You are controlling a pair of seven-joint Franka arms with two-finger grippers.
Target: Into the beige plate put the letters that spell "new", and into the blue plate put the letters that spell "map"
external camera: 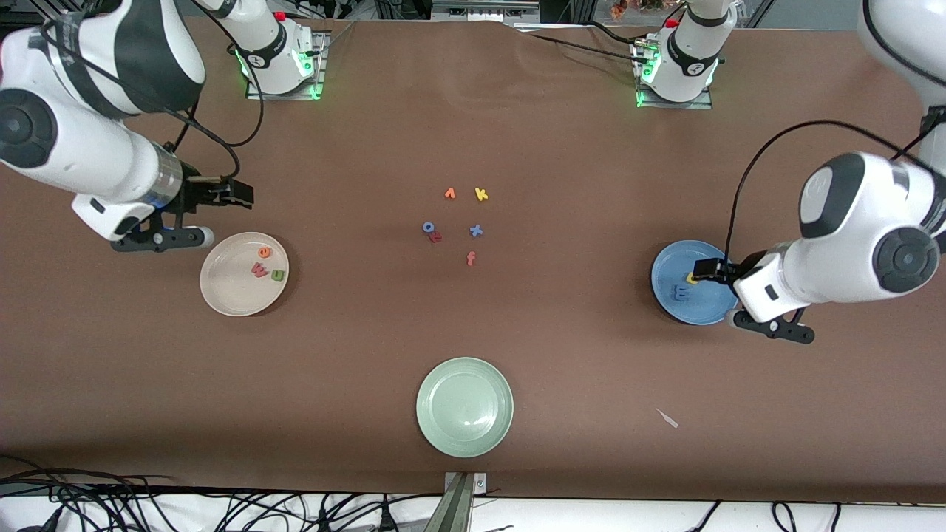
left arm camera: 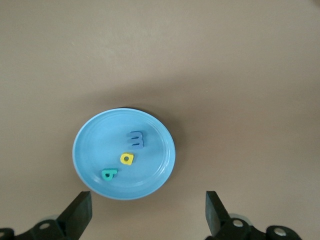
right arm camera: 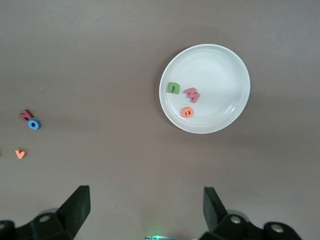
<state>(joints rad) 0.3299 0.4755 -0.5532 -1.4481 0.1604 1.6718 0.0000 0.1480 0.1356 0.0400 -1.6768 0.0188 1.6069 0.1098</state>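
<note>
The beige plate (external camera: 229, 294) (right arm camera: 220, 70) lies toward the right arm's end and holds the orange "e" (external camera: 264, 252) (right arm camera: 187, 112), pinkish-red "w" (external camera: 259, 269) (right arm camera: 192, 94) and olive-green "n" (external camera: 277, 275) (right arm camera: 173, 88). The blue plate (external camera: 702, 309) (left arm camera: 95, 150) lies toward the left arm's end. In it are the blue "m" (external camera: 680, 293) (left arm camera: 136, 139), yellow "a" (external camera: 692, 278) (left arm camera: 127, 158) and teal "p" (left arm camera: 109, 173). My left gripper (external camera: 708, 270) (left arm camera: 147, 212) hangs open and empty over the blue plate's rim. My right gripper (external camera: 230, 194) (right arm camera: 145, 210) is open and empty over bare table beside the beige plate.
A pale green plate (external camera: 464, 366) sits near the front edge. Loose letters lie mid-table: orange "v" (external camera: 449, 193), yellow "k" (external camera: 481, 194), a blue ring letter (external camera: 428, 227) on a red one (external camera: 436, 237), blue "x" (external camera: 476, 230), orange-red "f" (external camera: 471, 258). A white scrap (external camera: 667, 418) lies nearer the front.
</note>
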